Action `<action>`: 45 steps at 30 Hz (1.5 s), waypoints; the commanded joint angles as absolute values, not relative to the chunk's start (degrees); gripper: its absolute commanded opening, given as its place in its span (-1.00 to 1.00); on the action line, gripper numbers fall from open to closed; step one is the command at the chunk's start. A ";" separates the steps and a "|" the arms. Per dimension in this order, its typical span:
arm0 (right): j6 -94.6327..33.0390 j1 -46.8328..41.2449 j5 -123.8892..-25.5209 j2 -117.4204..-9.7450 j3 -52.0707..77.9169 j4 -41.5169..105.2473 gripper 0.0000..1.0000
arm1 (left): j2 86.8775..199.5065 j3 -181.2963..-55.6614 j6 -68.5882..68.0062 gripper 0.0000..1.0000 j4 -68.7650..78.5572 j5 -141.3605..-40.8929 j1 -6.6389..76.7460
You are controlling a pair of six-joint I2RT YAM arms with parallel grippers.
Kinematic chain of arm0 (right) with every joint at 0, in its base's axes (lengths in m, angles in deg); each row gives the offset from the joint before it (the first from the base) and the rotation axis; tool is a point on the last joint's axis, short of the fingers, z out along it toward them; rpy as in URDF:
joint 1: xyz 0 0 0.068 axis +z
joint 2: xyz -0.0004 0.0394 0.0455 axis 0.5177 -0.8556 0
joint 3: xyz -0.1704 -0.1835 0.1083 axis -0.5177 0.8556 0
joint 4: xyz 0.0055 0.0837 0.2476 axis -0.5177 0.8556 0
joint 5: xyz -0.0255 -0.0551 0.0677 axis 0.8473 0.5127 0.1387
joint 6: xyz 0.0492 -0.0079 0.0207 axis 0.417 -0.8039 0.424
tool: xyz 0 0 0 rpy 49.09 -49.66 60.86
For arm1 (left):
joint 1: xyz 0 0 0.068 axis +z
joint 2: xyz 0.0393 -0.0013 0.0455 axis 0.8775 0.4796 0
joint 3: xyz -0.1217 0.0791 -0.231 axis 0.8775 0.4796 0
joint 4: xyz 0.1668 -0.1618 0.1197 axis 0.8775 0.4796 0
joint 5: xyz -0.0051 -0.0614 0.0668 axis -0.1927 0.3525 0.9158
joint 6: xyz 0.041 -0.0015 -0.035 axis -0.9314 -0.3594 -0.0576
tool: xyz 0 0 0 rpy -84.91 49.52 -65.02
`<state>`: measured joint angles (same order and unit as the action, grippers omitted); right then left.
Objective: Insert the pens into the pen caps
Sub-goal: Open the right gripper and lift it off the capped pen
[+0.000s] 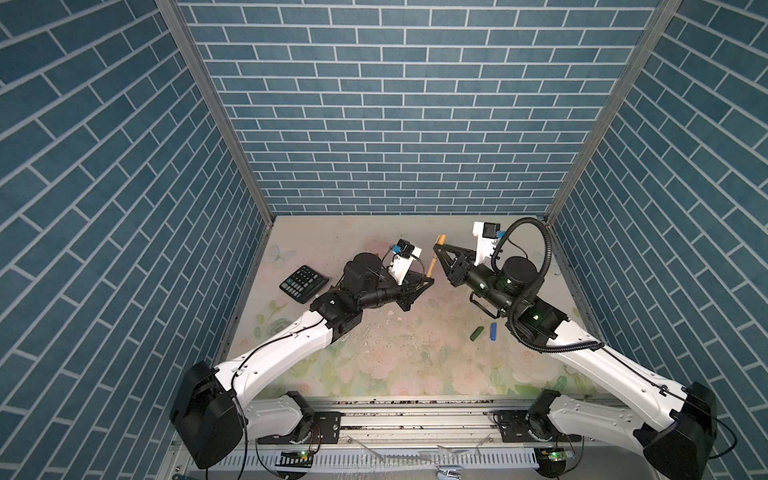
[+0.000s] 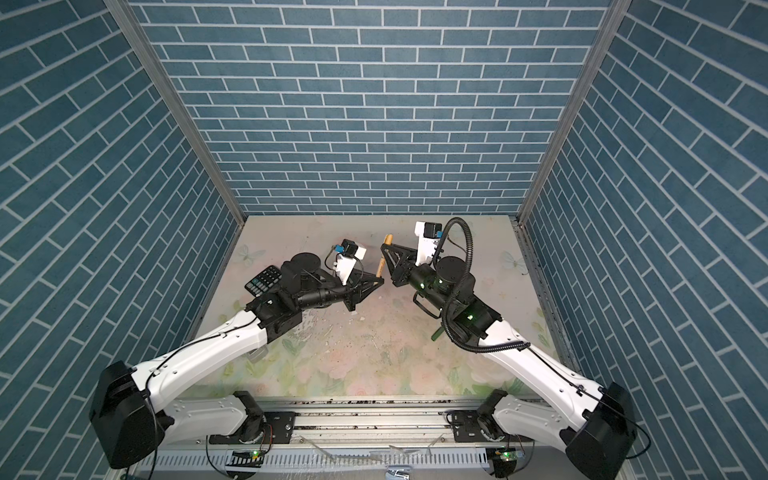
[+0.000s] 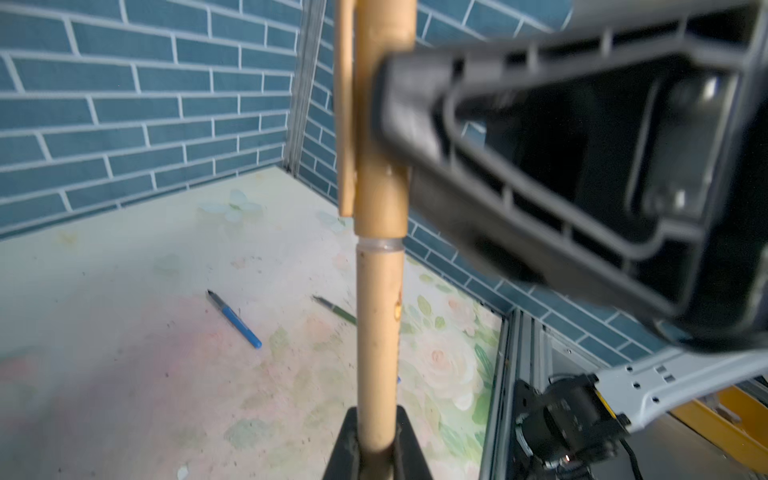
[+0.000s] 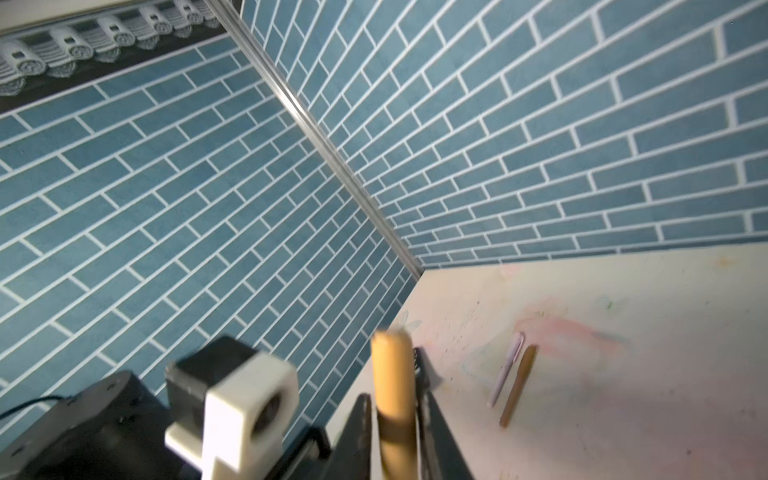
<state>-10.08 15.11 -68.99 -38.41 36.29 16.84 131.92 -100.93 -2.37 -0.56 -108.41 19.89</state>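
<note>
A gold-brown pen point(image 1: 431, 268) point(image 2: 379, 269) hangs above the table's far middle between the two grippers. My left gripper point(image 3: 376, 419) point(image 1: 430, 280) is shut on its lower end. A gold-brown pen cap point(image 3: 380, 124) point(image 4: 392, 374) point(image 1: 439, 240) sits over the pen's tip, and a thin clear ring shows at the joint. My right gripper point(image 4: 392, 399) point(image 1: 437, 249) stands round the cap with a thin gap on one side. A blue pen point(image 3: 235, 318) and a dark green pen point(image 3: 336, 309) lie on the table. A blue cap point(image 1: 493, 331) and a green cap point(image 1: 477, 333) lie by the right arm.
A black calculator point(image 1: 303, 283) point(image 2: 264, 279) lies at the left beside the left arm. A pale pink-white pen point(image 4: 505, 370) and another gold-brown pen point(image 4: 517, 386) lie side by side near the back wall. Blue brick walls close in three sides.
</note>
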 commanded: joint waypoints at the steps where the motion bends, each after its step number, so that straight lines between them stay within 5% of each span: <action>1: -11.49 15.93 -73.22 -38.94 33.34 24.87 -0.42 | 130.11 -98.87 -3.31 -1.00 -9.56 -106.60 21.05; 8: -11.32 15.93 -74.63 -37.80 31.57 28.85 -0.15 | 128.89 -97.19 -3.80 -1.00 -9.40 -105.81 21.09; 14: -13.65 16.01 -72.49 -35.41 28.01 36.60 -0.13 | 129.22 -97.28 -4.47 -1.00 -8.51 -105.49 21.07; 29: -25.63 15.93 -57.68 -52.57 -10.90 70.95 -0.14 | 129.22 -97.00 -4.77 -1.00 -7.61 -102.94 21.00; 45: -25.20 15.92 -64.13 -59.54 -17.91 72.38 -0.52 | 129.98 -97.37 -4.68 -1.00 -6.69 -102.90 21.00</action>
<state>-23.77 15.80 -63.37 -59.37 -16.13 71.68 129.65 -97.55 -3.99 -6.72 -102.75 20.88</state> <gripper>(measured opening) 0.245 0.130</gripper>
